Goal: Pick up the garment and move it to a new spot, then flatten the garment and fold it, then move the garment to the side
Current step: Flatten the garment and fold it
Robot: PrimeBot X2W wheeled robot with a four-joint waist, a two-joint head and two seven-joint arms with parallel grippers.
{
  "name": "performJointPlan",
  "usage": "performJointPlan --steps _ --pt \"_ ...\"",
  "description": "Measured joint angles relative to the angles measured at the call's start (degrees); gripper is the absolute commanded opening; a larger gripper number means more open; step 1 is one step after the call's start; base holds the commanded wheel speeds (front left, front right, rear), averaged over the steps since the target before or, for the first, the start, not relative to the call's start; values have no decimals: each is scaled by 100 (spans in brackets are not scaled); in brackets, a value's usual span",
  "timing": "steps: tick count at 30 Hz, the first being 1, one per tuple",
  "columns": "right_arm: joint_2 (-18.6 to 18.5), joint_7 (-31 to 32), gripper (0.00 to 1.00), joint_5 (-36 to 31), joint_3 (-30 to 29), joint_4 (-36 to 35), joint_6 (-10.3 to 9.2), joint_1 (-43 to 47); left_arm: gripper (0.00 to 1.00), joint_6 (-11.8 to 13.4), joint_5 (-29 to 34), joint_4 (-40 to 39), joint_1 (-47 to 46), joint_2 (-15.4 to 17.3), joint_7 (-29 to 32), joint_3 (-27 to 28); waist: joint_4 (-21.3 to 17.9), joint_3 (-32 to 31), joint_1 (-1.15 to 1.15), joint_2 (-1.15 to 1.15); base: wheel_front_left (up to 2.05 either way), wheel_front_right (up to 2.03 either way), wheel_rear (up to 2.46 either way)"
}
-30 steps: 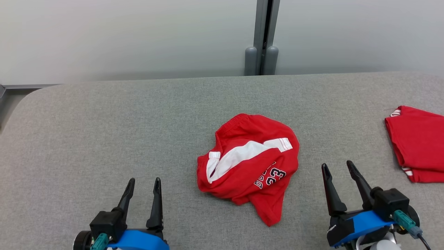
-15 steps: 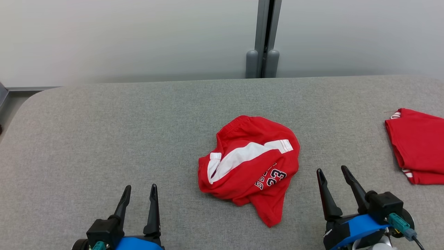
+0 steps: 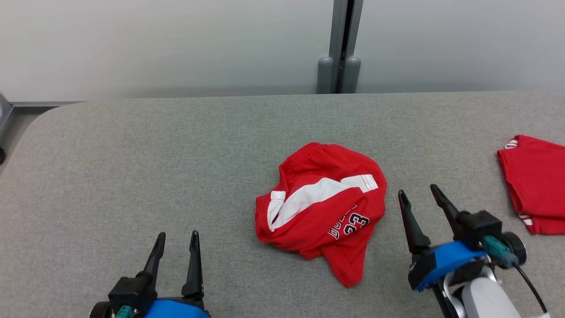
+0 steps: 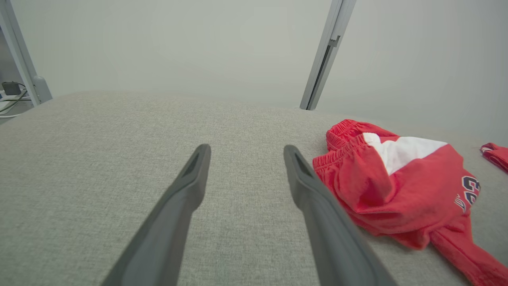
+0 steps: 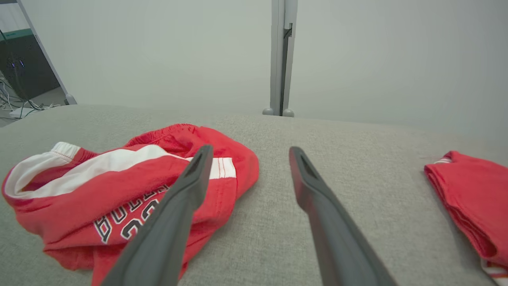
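Left claw (image 3: 177,234) and right claw (image 3: 417,190), both released, flank crumpled garment (image 3: 322,207)

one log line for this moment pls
phase: pre-grasp | garment: crumpled, lying free | left gripper: open, clear of it | right gripper: open, beside it | second red garment: far right

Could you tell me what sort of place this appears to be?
Probably a robotics lab or test room: a grey fabric-covered table against pale wall panels, loose cables on the floor beside it, and crumpled red basketball shorts on it.
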Motion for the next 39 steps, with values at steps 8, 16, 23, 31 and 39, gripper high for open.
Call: performJointPlan --steps 8,16,23,31,39 --pt "-1 1285 100 -524 -7 794 0 -1172 100 -70 76 -56 -115 -70 0 29 235 303 0 0 0 0 0" --pt "-14 1382 100 -626 -105 1815 0 -1842 100 -142 147 25 -207 -163 0 49 516 541 1 0 0 0 0" --pt "-5 1227 100 -447 109 2525 0 -2031 100 -194 210 65 -211 -209 0 120 606 564 0 0 0 0 0" --pt "-5 1068 22 -197 109 3127 0 -2369 100 -246 277 82 -238 -246 0 193 604 622 1 0 0 0 0" --pt "-2 385 0 -283 -137 3383 0 -2554 100 -292 337 101 -293 -281 0 254 573 645 1 0 0 0 0"
